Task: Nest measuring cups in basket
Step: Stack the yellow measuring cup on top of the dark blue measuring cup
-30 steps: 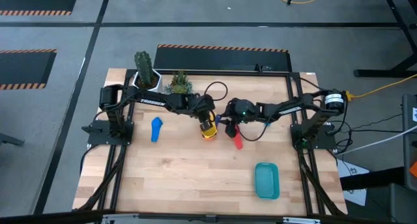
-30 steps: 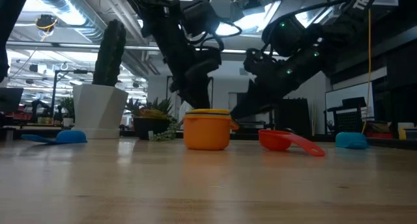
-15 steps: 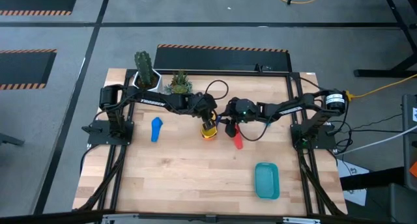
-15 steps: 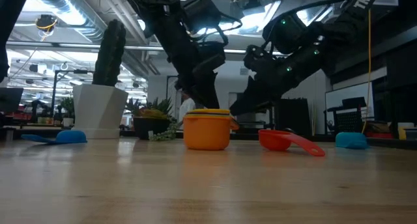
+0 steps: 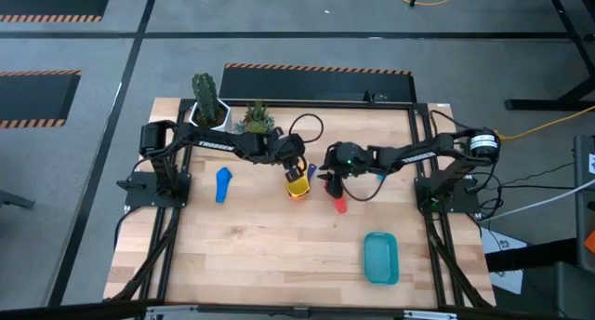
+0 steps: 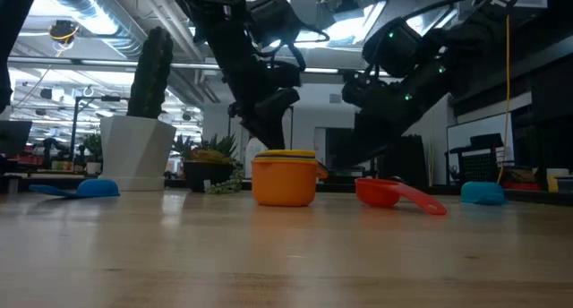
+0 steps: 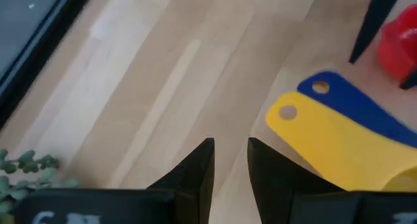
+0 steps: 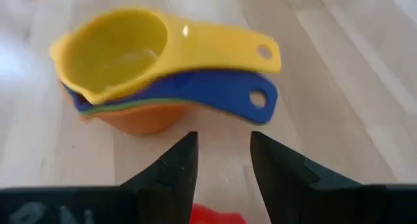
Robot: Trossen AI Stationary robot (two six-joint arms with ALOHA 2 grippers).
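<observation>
Light blue cup (image 5: 222, 184) lies alone at 9 o'clock on the table (image 5: 260, 255). Mid-table is the nested stack (image 5: 297, 184), yellow cup (image 8: 124, 51) on top, orange (image 6: 285, 178) at the bottom. Left gripper (image 5: 296, 167) hovers just at its 12 o'clock, fingers apart, grasping nothing. Right gripper (image 5: 329, 178) is at its 3 o'clock, also parted and empty, above the red cup (image 5: 338, 202). Teal basket (image 5: 380, 257) sits at 5 o'clock.
</observation>
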